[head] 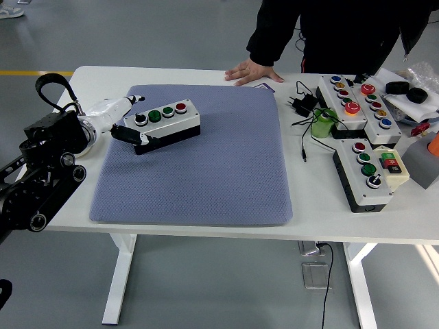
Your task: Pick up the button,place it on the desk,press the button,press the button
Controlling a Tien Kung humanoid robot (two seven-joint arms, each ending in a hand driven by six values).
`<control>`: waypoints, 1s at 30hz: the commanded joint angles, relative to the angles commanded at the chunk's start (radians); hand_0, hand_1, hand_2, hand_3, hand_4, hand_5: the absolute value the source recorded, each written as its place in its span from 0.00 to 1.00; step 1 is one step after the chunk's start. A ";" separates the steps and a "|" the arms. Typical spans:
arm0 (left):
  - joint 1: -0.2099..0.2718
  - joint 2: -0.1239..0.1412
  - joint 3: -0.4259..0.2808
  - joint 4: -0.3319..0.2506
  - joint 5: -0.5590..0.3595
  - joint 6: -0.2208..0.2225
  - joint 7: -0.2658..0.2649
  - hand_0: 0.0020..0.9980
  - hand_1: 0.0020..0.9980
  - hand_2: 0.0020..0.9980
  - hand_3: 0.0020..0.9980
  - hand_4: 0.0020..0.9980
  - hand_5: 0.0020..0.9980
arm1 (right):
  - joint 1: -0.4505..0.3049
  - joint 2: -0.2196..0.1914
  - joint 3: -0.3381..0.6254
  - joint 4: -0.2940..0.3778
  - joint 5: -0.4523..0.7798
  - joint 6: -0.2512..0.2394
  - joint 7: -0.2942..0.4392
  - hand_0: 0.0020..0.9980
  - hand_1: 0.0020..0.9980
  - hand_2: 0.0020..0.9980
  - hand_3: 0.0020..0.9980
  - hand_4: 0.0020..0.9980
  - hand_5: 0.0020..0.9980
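Observation:
A white button box point(163, 122) with a black base lies on the grey mat point(206, 171), at its far left. Its top carries a black-and-white knob, two green buttons and a red button in a row. My left hand point(130, 120) comes in from the left and its white fingers point(127, 104) are spread around the box's left end, one above it and one point(137, 137) along its near side. The box seems to rest on the mat. My right hand is out of view.
A person stands at the far side with a hand point(254, 70) flat on the table. At the right lie three more long button boxes point(357, 103) point(370, 175), a small yellow one, a green cylinder point(322, 123), a black adapter with its cable point(302, 104) and other small parts.

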 joint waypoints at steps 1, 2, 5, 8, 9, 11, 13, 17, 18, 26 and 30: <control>-0.002 -0.001 0.003 0.003 -0.001 0.003 0.001 1.00 1.00 1.00 1.00 1.00 0.59 | 0.000 0.000 -0.001 0.000 0.000 0.000 0.000 0.64 0.51 0.55 0.59 0.25 0.36; -0.006 -0.004 0.011 0.009 -0.002 0.011 0.003 1.00 1.00 1.00 1.00 1.00 0.59 | -0.001 0.000 -0.002 0.000 0.001 0.000 0.000 0.64 0.51 0.55 0.59 0.25 0.36; -0.020 -0.017 0.036 0.031 -0.010 0.032 0.011 1.00 1.00 1.00 1.00 1.00 0.59 | -0.003 0.000 -0.004 0.000 -0.002 0.000 -0.003 0.64 0.51 0.55 0.59 0.25 0.36; -0.036 -0.027 0.064 0.048 -0.023 0.048 0.020 1.00 1.00 1.00 1.00 1.00 0.59 | -0.006 0.000 -0.005 0.000 -0.003 -0.001 -0.006 0.64 0.51 0.55 0.59 0.25 0.36; -0.043 -0.032 0.077 0.059 -0.025 0.059 0.026 1.00 1.00 1.00 1.00 1.00 0.59 | -0.007 -0.001 -0.008 0.000 -0.001 -0.001 -0.006 0.64 0.51 0.55 0.59 0.25 0.36; -0.053 -0.040 0.093 0.079 -0.031 0.084 0.033 1.00 1.00 1.00 1.00 1.00 0.59 | -0.009 -0.002 -0.014 0.000 0.002 -0.001 -0.007 0.64 0.51 0.55 0.59 0.25 0.36; -0.063 -0.049 0.105 0.103 -0.038 0.106 0.036 1.00 1.00 1.00 1.00 1.00 0.59 | -0.009 -0.003 -0.019 0.000 0.005 -0.001 -0.008 0.64 0.51 0.55 0.59 0.25 0.36; -0.080 -0.065 0.123 0.152 -0.055 0.134 0.037 1.00 1.00 1.00 1.00 1.00 0.59 | -0.011 -0.004 -0.023 0.000 0.006 -0.001 -0.009 0.64 0.51 0.55 0.59 0.25 0.36; -0.083 -0.069 0.127 0.161 -0.059 0.137 0.037 1.00 1.00 1.00 1.00 1.00 0.58 | -0.012 -0.005 -0.024 0.000 0.007 -0.001 -0.009 0.64 0.51 0.55 0.59 0.25 0.36; -0.107 -0.099 0.170 0.230 -0.088 0.162 0.035 1.00 1.00 1.00 1.00 1.00 0.59 | -0.010 -0.010 -0.031 0.000 0.000 -0.001 -0.011 0.64 0.51 0.55 0.59 0.25 0.36; -0.125 -0.119 0.184 0.280 -0.098 0.197 0.041 1.00 0.99 1.00 1.00 1.00 0.58 | -0.005 -0.013 -0.034 0.000 -0.007 0.000 -0.012 0.64 0.51 0.55 0.59 0.25 0.36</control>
